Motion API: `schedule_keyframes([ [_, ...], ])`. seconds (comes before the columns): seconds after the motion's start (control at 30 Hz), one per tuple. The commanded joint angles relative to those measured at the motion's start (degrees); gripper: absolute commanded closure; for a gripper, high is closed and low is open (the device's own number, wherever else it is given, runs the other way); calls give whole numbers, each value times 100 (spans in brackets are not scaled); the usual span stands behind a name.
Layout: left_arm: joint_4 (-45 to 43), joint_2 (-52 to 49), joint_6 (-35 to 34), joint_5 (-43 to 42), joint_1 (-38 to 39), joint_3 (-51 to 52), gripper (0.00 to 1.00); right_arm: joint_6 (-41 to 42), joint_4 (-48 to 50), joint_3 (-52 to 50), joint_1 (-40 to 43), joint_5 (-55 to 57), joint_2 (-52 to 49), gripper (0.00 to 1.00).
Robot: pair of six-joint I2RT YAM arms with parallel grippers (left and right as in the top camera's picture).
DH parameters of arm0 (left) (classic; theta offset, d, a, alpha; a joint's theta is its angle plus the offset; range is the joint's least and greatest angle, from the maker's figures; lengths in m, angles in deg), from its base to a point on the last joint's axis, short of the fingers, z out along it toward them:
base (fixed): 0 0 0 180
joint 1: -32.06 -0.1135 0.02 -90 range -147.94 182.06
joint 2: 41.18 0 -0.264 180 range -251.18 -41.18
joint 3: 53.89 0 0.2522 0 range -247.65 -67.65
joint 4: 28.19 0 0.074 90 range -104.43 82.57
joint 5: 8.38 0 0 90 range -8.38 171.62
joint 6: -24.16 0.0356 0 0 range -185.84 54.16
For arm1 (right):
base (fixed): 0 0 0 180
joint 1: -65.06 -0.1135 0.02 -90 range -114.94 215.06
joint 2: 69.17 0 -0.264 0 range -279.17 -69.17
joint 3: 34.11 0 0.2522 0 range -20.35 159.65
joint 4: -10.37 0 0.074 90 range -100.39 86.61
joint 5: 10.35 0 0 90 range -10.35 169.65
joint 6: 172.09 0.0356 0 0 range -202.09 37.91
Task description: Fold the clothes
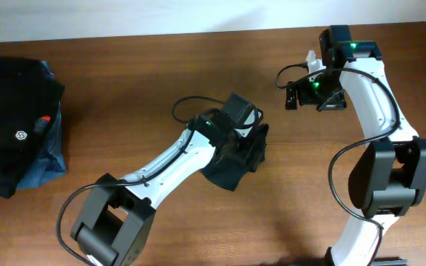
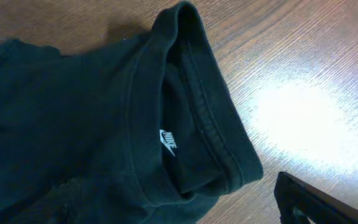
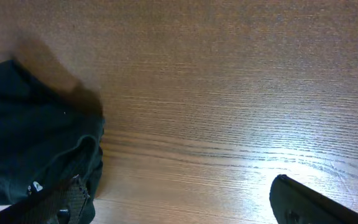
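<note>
Wooden table (image 1: 124,81): one black T-shirt (image 2: 73,112); left fingers (image 2: 309,199), right fingers (image 3: 309,199) wide apart, empty.

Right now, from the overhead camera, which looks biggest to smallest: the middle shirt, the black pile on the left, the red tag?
1. Black pile.
2. Middle shirt, crumpled and partly hidden by the left arm.
3. Red tag.

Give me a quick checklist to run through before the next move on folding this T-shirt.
1. Left gripper open, not clamping the T-shirt: ok.
2. Right gripper open and holding nothing: ok.
3. T-shirt spread flat: not ok, it lies bunched up.
4. Collar findable: ok, label showing inside it.
5. Pile of clothes apart from the T-shirt: ok.
6. Sleeves located: cannot tell.
</note>
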Motion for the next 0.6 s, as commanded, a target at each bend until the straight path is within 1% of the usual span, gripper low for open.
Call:
schedule_keyframes([
  [0.0,105,26,11,129,-212,-162,1,87,11,87,94,-153,24,1],
  [0.13,590,166,-50,120,-817,-557,1,85,-107,92,247,-776,31,1],
  [0.2,822,315,-249,111,-1364,-861,1,94,-326,92,332,-1309,33,1],
  [0.3,896,470,-269,-284,-2118,-1145,1,367,-579,90,348,-1860,33,1],
  [0.37,909,492,-267,-570,-2487,-1189,1,374,-704,85,339,-2347,31,1],
  [0.47,1150,492,-262,-791,-2914,-1189,1,723,-782,15,339,-2673,22,1],
  [0.57,1355,492,-144,-791,-3112,-1189,1,1126,-754,-170,339,-2671,22,1],
])
